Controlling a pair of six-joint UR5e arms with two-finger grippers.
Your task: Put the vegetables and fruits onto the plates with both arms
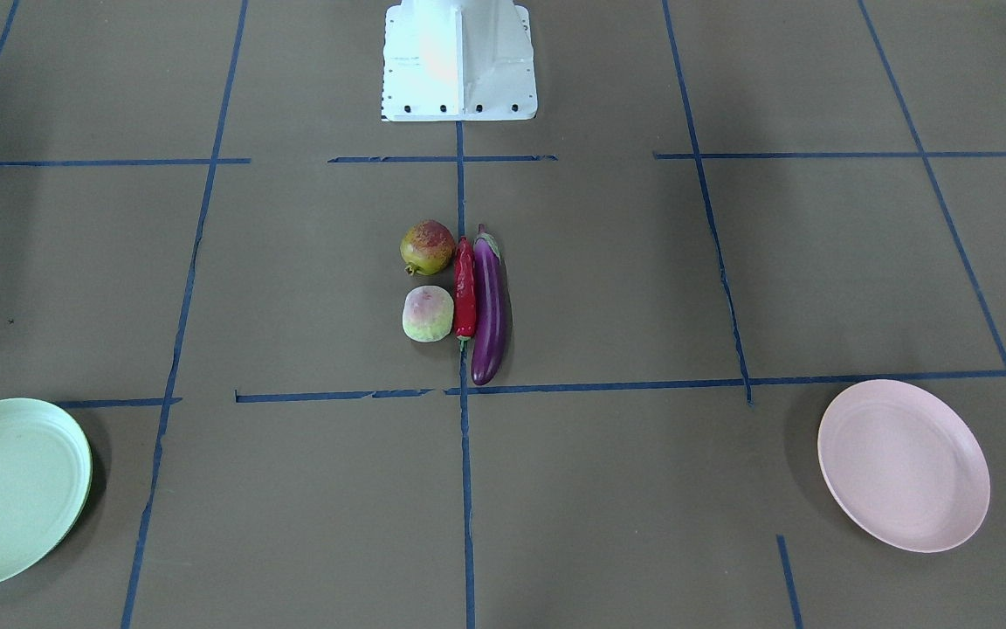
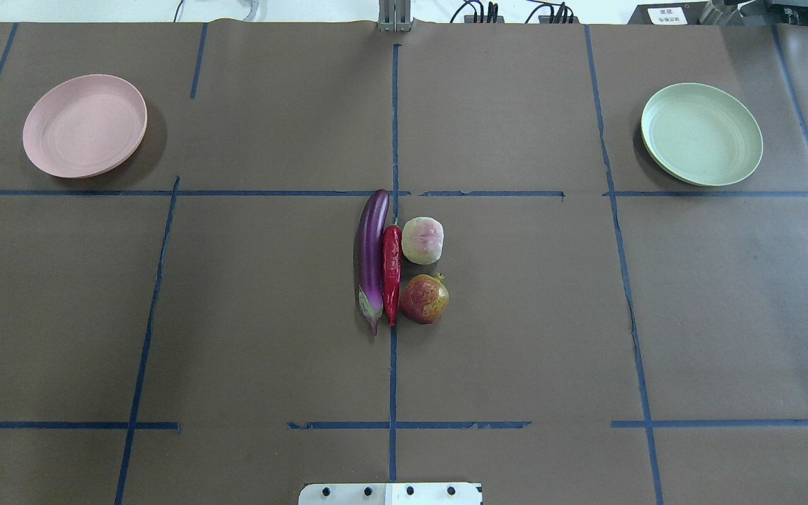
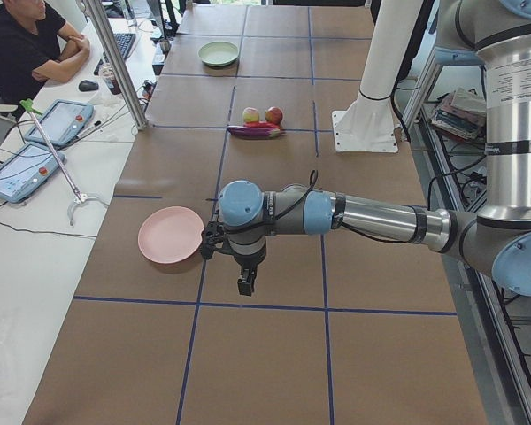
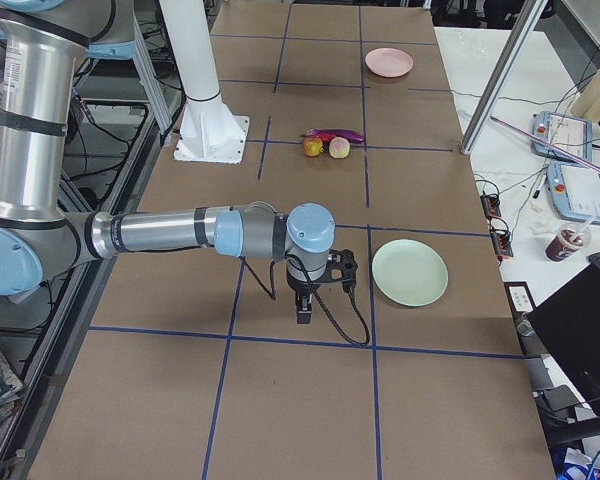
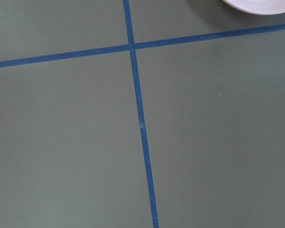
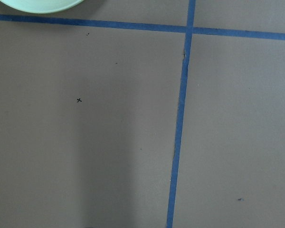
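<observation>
eggplant [image 2: 371, 259]: lies lengthwise at the middle of the desk [image 2: 236, 315], just left of the centre tape line [image 2: 393, 379], cap toward the robot. chili pepper [image 2: 391, 270]: lies parallel on the line itself, pressed along the eggplant's right flank. pale green fruit [image 2: 422, 240] and dark red fruit [image 2: 424, 299]: sit right of the line, one behind the other, both close against the chili pepper. not one of the four on a plate yet.

looks sorted by side on purpose: long vegetables toward the robot's left, round fruits toward its right. probably meant to let either side be worked without crossing over.

pink plate [image 2: 85, 126]: bare, far out on the left, well apart from the cluster. mint green plate [image 2: 701, 133]: bare, mirrored far out on the right.

left claw [image 3: 246, 283]: hangs pointing down over bare desk, just beside the pink plate. shows only in a side view, so cannot tell whether spread or closed. right claw [image 4: 303, 310]: hangs the same way just beside the mint green plate, and cannot tell there either. wrist views: only tape crossings and a sliver of each plate's rim, no fingers.

judging from this, nothing begun. likely hardest to pinch cleanly: the chili pepper, wedged between eggplant and fruits. probably wiser to lift the outer pieces first.
</observation>
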